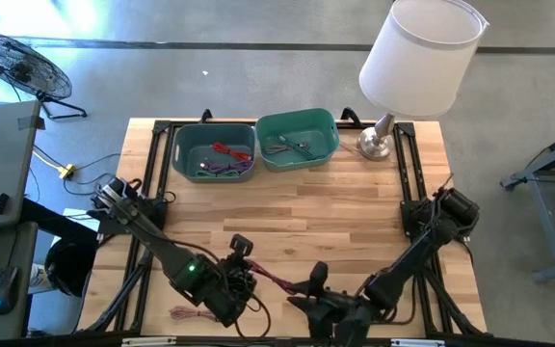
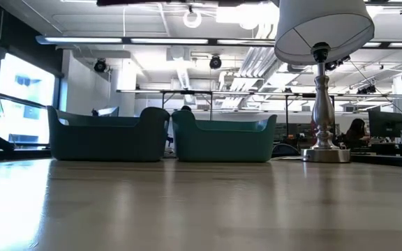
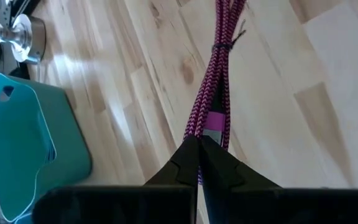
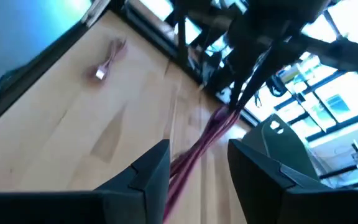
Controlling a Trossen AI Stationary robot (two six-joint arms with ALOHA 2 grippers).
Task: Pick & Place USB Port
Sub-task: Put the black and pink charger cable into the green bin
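A magenta braided USB cable (image 1: 276,281), bundled with a dark tie (image 3: 219,46), runs between my two grippers near the table's near edge. My left gripper (image 1: 247,268) is shut on one end of it (image 3: 199,146). My right gripper (image 1: 304,289) is open. Its fingers stand on either side of the cable's other stretch (image 4: 197,149), and I cannot tell whether they touch it. A second, pale pink cable (image 1: 191,313) lies flat on the table to the left (image 4: 107,62). The low view shows neither gripper nor cable. My left gripper pinches the cable bundle between its two fingertips (image 3: 188,155), right beside a lighter pink plug piece (image 3: 213,122). The fingers lie along the cable. From the hold the bundle slants away toward my right gripper (image 4: 235,106); whether its far part rests on the table is hidden.
Two teal bins stand side by side at the far edge. The left bin (image 1: 183,166) holds red and purple cables, the right bin (image 1: 328,123) grey ones. A lamp with a white shade (image 1: 422,43) stands at the far right corner. Bare wood lies mid-table (image 1: 287,217).
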